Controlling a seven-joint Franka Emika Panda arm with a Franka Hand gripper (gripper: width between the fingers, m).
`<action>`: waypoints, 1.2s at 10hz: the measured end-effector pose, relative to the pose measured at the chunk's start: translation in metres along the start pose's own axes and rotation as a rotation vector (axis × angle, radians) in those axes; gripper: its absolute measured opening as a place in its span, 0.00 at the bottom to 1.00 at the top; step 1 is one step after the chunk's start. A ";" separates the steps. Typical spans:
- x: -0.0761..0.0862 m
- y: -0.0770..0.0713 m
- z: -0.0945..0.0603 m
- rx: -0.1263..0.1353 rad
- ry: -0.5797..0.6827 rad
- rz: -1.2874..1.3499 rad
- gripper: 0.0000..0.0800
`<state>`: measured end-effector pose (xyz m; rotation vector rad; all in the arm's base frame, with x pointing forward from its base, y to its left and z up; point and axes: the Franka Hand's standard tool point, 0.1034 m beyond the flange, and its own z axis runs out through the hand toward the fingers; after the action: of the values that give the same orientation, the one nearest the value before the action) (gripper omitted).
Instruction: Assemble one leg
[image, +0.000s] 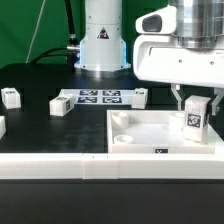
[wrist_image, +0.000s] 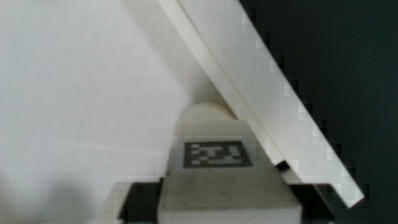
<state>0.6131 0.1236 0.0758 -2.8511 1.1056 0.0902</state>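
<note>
My gripper is shut on a white leg with a black-and-white tag, holding it upright over the right part of the large white tabletop, close to its right rim. In the wrist view the leg sits between my two dark fingers, its tag facing the camera, with the tabletop's raised rim running diagonally beside it. Three more legs lie on the black table: one at the exterior view's far left, one left of centre, one behind the tabletop.
The marker board lies flat behind the tabletop, in front of the robot base. A white wall runs along the table's front edge. Part of another white piece shows at the left edge.
</note>
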 end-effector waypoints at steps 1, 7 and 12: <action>0.000 0.000 0.000 0.003 0.000 0.103 0.37; -0.003 -0.005 0.000 0.028 -0.033 0.622 0.37; -0.002 -0.004 -0.001 0.029 -0.034 0.291 0.79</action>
<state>0.6146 0.1276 0.0772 -2.6325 1.4927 0.1378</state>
